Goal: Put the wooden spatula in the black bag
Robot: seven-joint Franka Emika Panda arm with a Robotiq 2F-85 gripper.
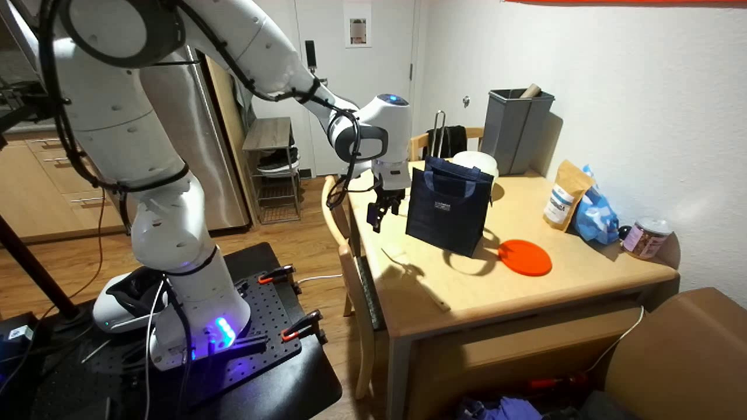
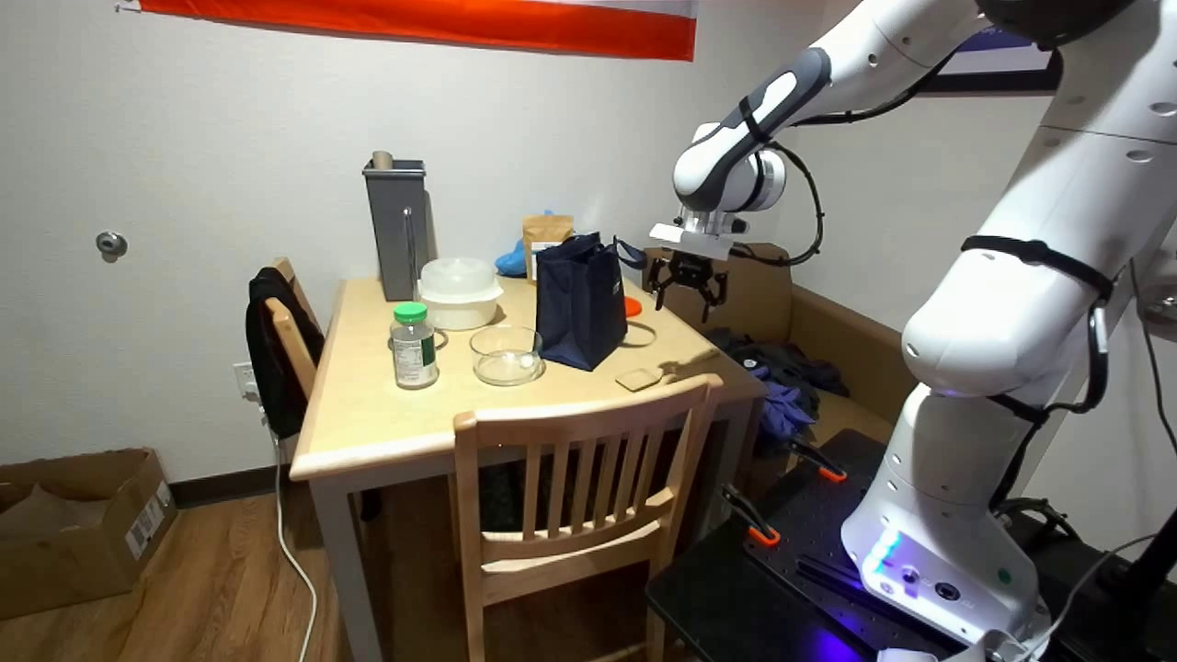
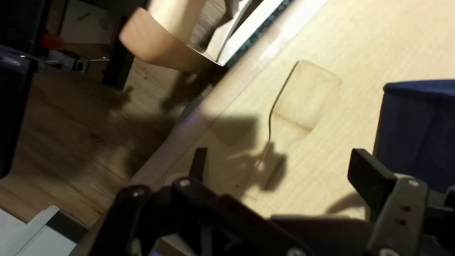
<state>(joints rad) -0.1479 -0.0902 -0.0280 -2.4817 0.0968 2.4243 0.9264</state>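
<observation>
The wooden spatula lies flat on the table. Its pale blade shows in the wrist view and in an exterior view. Its thin handle runs into the arm's shadow. The black bag, very dark navy with loop handles, stands upright in both exterior views and at the right of the wrist view. My gripper is open and empty. It hangs above the table beside the bag in both exterior views, with the spatula below it. The bag's inside is hidden.
An orange round piece lies beside the bag. A glass bowl, a green-lidded jar and a white container stand near it. A tall grey box stands behind. A chair is against the table edge.
</observation>
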